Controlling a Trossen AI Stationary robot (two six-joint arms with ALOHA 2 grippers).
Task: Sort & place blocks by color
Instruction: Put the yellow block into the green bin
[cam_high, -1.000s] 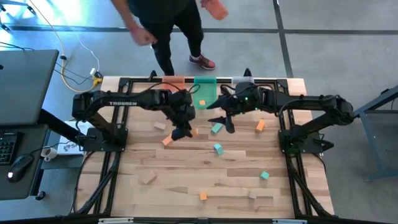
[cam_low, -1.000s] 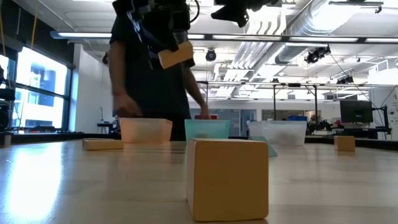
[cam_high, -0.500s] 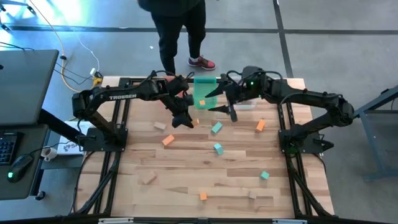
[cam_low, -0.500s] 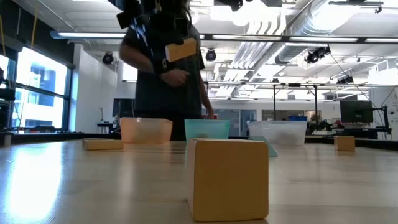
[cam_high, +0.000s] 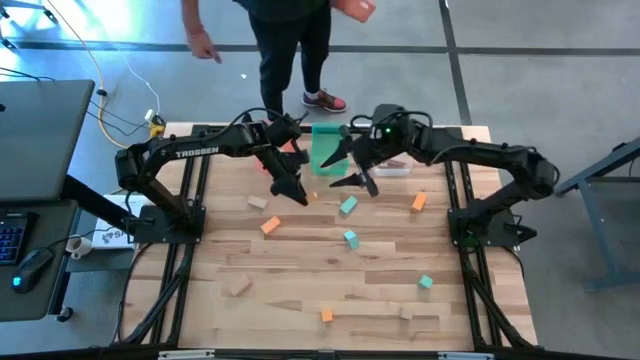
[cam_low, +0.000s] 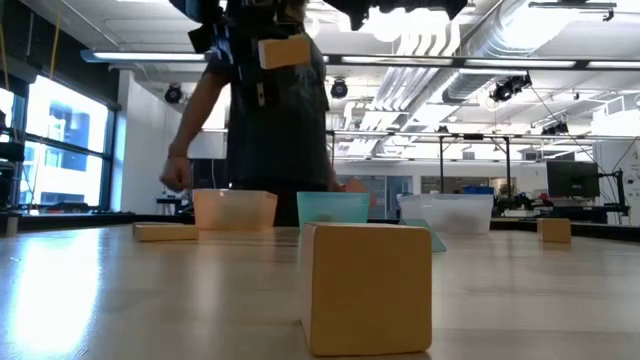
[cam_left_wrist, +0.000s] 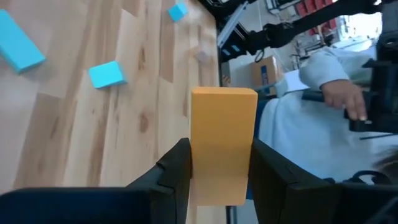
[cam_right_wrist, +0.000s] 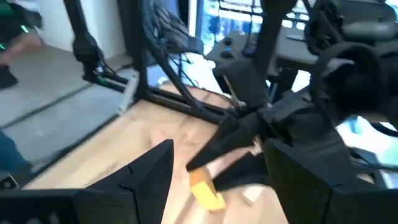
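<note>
My left gripper (cam_high: 298, 193) hangs above the table's far middle, shut on an orange block (cam_left_wrist: 222, 137), which also shows high up in the low view (cam_low: 285, 50). Just to its right my right gripper (cam_high: 346, 170) stands open with nothing between its fingers (cam_right_wrist: 149, 177). It faces the left gripper and the held orange block (cam_right_wrist: 205, 188). Loose blocks lie flat on the table: teal ones (cam_high: 348, 206) (cam_high: 351, 239) (cam_high: 425, 283), orange ones (cam_high: 270, 226) (cam_high: 418, 202) (cam_high: 326, 315), and tan ones (cam_high: 258, 203) (cam_high: 237, 288). My left gripper pinches the orange block by its two long sides (cam_left_wrist: 194, 163) between its two fingers. The fingers lie along the block, whose free end (cam_left_wrist: 224, 99) sticks out past the fingertips. The fingers slant downward and the block is lifted clear of the table.
An orange tray (cam_low: 235, 210), a green tray (cam_high: 328, 148) and a clear tray (cam_low: 445, 212) stand in a row at the far edge. A person (cam_high: 290, 40) stands just behind that edge. An orange block (cam_low: 365, 285) sits close to the low camera.
My left gripper has carried the orange block up and toward the far edge and the trays, rolling so that the block now sits more level. My right gripper, still open, has moved toward the far edge and a little left. The person behind the table has shifted.
</note>
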